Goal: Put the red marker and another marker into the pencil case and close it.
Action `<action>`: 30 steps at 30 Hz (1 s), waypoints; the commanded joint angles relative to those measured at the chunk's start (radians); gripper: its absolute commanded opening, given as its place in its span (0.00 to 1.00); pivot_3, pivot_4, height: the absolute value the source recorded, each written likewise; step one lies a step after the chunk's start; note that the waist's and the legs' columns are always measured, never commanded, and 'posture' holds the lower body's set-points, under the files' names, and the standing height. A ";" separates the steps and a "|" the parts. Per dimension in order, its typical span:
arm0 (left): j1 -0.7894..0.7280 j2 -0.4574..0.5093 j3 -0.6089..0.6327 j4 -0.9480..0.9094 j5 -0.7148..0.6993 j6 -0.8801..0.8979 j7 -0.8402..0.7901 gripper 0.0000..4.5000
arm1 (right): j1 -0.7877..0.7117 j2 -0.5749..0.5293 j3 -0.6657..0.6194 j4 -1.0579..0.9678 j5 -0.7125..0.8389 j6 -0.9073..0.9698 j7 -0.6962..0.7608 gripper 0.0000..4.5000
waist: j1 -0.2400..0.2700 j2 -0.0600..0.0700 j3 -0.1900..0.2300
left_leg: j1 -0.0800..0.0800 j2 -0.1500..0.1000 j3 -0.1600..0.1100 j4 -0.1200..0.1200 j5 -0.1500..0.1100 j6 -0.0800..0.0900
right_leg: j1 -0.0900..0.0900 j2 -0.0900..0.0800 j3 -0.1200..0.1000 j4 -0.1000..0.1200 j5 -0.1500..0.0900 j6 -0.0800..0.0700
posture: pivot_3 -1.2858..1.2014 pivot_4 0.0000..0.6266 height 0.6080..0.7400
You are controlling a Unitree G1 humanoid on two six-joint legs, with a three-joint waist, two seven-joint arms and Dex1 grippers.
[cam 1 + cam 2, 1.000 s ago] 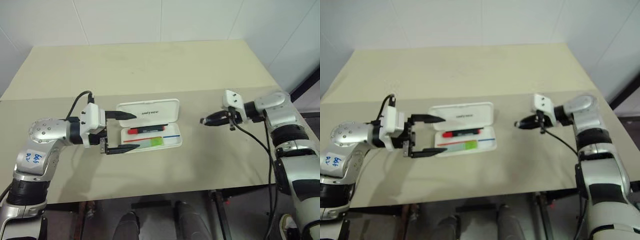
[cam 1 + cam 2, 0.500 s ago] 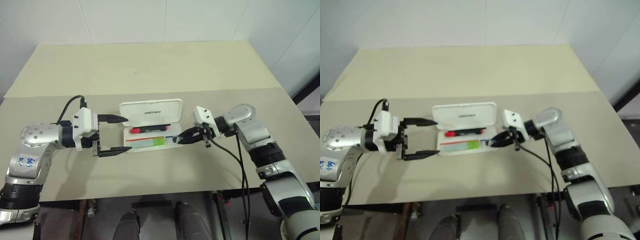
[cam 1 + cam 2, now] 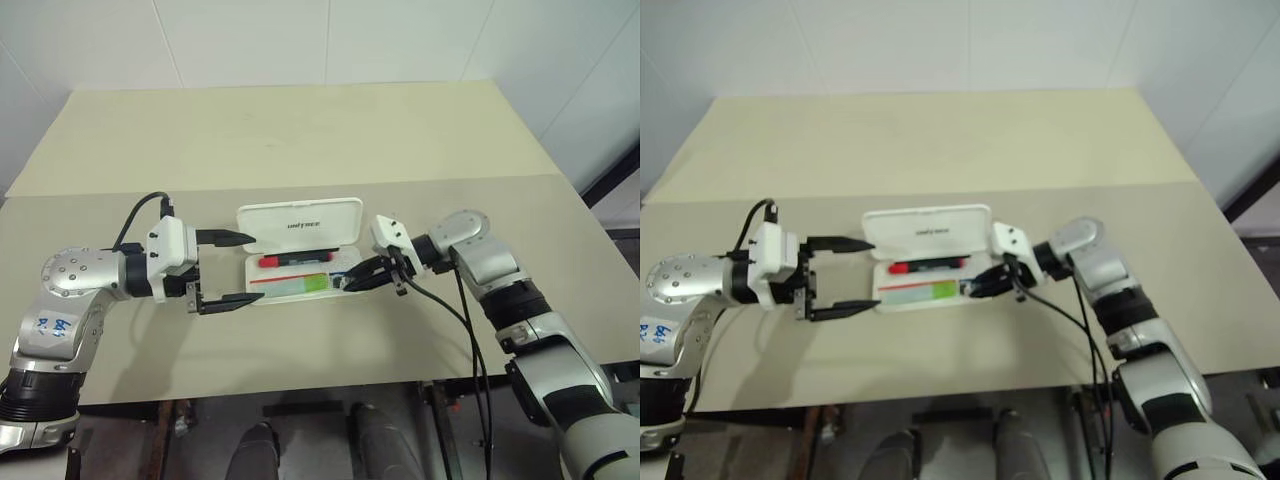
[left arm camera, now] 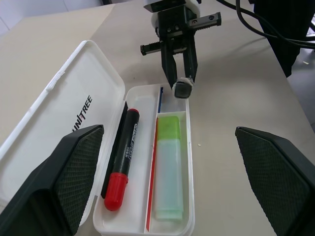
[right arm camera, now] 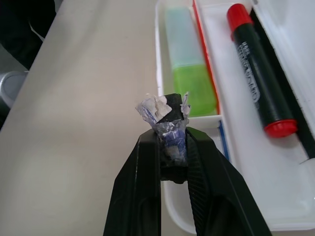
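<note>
Pencil case (image 3: pixel 300 245) sits open at centre frame in my head views, on the beige table (image 3: pixel 300 140), lid laid back flat toward the top of the frame with the UNITREE lettering showing, tray below it. Red marker (image 4: pixel 121 165) is in the tray, lying lengthwise in the compartment nearest the lid hinge, next to a thin black pen (image 4: pixel 114 147) that runs along the hinge-side wall. The other marker (image 4: pixel 168 171), pale body with lime-green cap, lies in the outer compartment, parallel to the red one, with a thin red-and-blue pencil (image 4: pixel 152 167) between the two. My left gripper (image 3: pixel 222 268) is left of centre, just beside the left end of the case, fingers wide apart and nothing between them: one finger tip level with the lid edge, the other level with the tray's front edge. My right gripper (image 3: pixel 358 280) is right of centre, fingers pinched together on a small dark block wrapped in torn whitish-blue paper (image 5: pixel 166 115); its tip is over the right end of the tray, at the small end section past the lime-green cap. Can't tell whether the block is touching the tray rim or hanging just above it.
</note>
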 commanded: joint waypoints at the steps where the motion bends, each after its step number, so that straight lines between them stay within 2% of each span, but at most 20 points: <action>1: 0.003 0.000 0.018 -0.046 -0.010 0.001 0.014 1.00 | -0.033 0.013 -0.002 0.030 -0.008 -0.030 0.010 0.09 | 0.000 0.000 0.000 | 0.000 0.000 0.000 0.000 0.000 0.000 | 0.000 0.000 0.000 0.000 0.000 0.000 | 0.52 0.24 1.00; 19: -0.005 -0.016 0.010 -0.053 -0.010 0.008 0.029 1.00 | -0.082 0.059 -0.005 0.174 -0.081 -0.138 -0.001 0.09 | -0.001 0.000 0.000 | 0.000 0.000 0.000 0.000 0.000 0.000 | 0.000 0.000 0.000 0.000 0.000 0.000 | 0.52 0.24 1.00; 20: -0.005 -0.015 0.009 -0.053 -0.009 0.008 0.029 1.00 | -0.085 0.061 -0.008 0.180 -0.083 -0.148 -0.007 0.26 | -0.001 0.000 0.000 | 0.000 0.000 0.000 0.000 0.000 0.000 | 0.000 0.000 0.000 0.000 0.000 0.000 | 0.52 0.24 1.00; 21: -0.007 -0.016 0.009 -0.052 -0.009 0.008 0.029 1.00 | -0.090 0.063 -0.010 0.186 -0.083 -0.152 -0.010 0.31 | -0.001 0.000 0.000 | 0.000 0.000 0.000 0.000 0.000 0.000 | 0.000 0.000 0.000 0.000 0.000 0.000 | 0.52 0.24 1.00; 29: -0.015 -0.018 0.006 -0.044 -0.006 0.004 0.029 1.00 | -0.115 0.051 -0.022 0.189 -0.077 -0.167 0.014 0.96 | -0.002 0.000 0.000 | 0.000 0.000 0.000 0.000 0.000 0.000 | 0.000 0.000 0.000 0.000 0.000 0.000 | 0.52 0.24 1.00; 30: -0.017 -0.018 0.005 -0.042 -0.005 0.002 0.027 1.00 | -0.122 0.048 -0.025 0.183 -0.074 -0.166 0.017 0.99 | -0.002 0.000 0.000 | 0.000 0.000 0.000 0.000 0.000 0.000 | 0.000 0.000 0.000 0.000 0.000 0.000 | 0.52 0.24 1.00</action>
